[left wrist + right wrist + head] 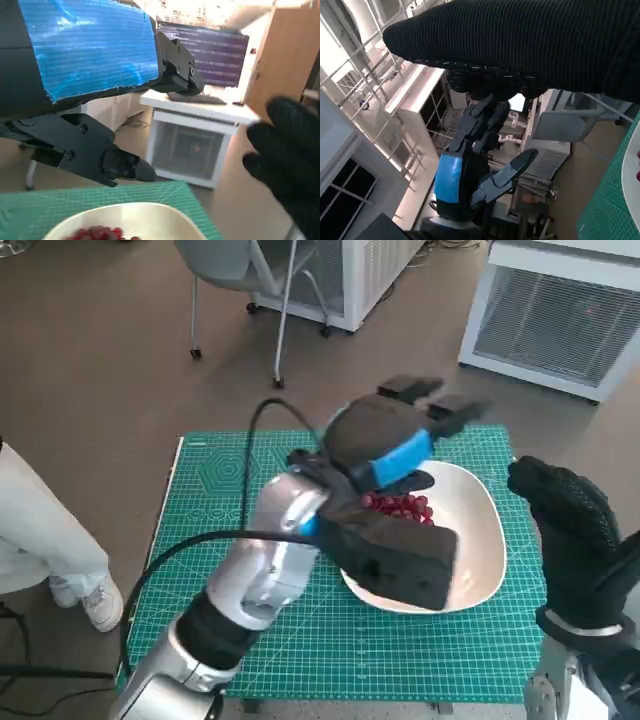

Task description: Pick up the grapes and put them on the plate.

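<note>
A bunch of red grapes (400, 507) lies on the white plate (485, 540), towards the plate's far left side. My left hand (385, 445) hovers well above the grapes with its black fingers (105, 160) spread and nothing between them. Its bulk hides the near left part of the plate. In the left wrist view the grapes (100, 233) show at the plate's (150, 220) near rim, below the fingers. My right hand (565, 530) is raised beside the plate's right edge, off the table, holding nothing. The right wrist view shows the left hand (470, 165) from the side.
The plate stands on a green cutting mat (230, 490) that covers the table. A black cable (250, 460) arcs over my left forearm. A person's leg and shoe (95, 600) are at the left. A chair (250, 280) and white units (560, 310) stand beyond the table.
</note>
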{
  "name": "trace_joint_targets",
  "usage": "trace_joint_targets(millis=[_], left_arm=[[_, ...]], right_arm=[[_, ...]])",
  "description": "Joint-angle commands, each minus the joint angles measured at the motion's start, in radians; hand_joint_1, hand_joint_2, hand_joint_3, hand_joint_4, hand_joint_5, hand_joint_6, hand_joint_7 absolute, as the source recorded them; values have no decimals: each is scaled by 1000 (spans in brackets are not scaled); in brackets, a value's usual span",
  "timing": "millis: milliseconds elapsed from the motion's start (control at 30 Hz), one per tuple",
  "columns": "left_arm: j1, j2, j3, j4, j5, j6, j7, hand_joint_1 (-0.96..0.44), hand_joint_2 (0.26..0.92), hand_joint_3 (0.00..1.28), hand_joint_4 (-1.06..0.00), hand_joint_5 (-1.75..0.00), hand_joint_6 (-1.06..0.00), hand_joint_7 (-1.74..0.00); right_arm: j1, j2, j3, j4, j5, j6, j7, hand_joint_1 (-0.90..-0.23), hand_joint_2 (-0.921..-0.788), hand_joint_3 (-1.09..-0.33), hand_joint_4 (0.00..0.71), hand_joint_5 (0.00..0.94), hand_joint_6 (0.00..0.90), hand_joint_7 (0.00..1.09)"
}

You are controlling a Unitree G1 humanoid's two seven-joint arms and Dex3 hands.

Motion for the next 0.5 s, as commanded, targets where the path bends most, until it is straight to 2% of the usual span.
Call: trace_joint_targets(millis=[33,167,267,400,500], left_arm=[[88,44,117,-7,-141,-110,42,-522,920,68,-100,-1,-285,-1],[143,62,227,66,-358,-273,-7,-537,921,120,-107,-4,-278,0],[177,59,306,124,-556,-345,-113,-530,921,148,-111,-5,-269,0],[229,50,399,147,-783,-318,-256,-508,921,168,-96,-1,-235,0],[274,51,449,149,-871,-303,-298,-495,921,169,-87,0,-218,0]], right_arm=[[17,5,5,5,-2,13,-6,-426,-921,-571,659,39,308,733],[13,7,6,10,-1,12,-4,-430,-921,-569,661,40,308,735],[9,9,9,11,-1,15,-5,-433,-921,-568,662,40,308,736],[7,10,13,4,-7,24,-12,-435,-921,-566,663,40,308,737],[4,11,16,0,-9,30,-16,-436,-921,-565,664,40,308,737]])
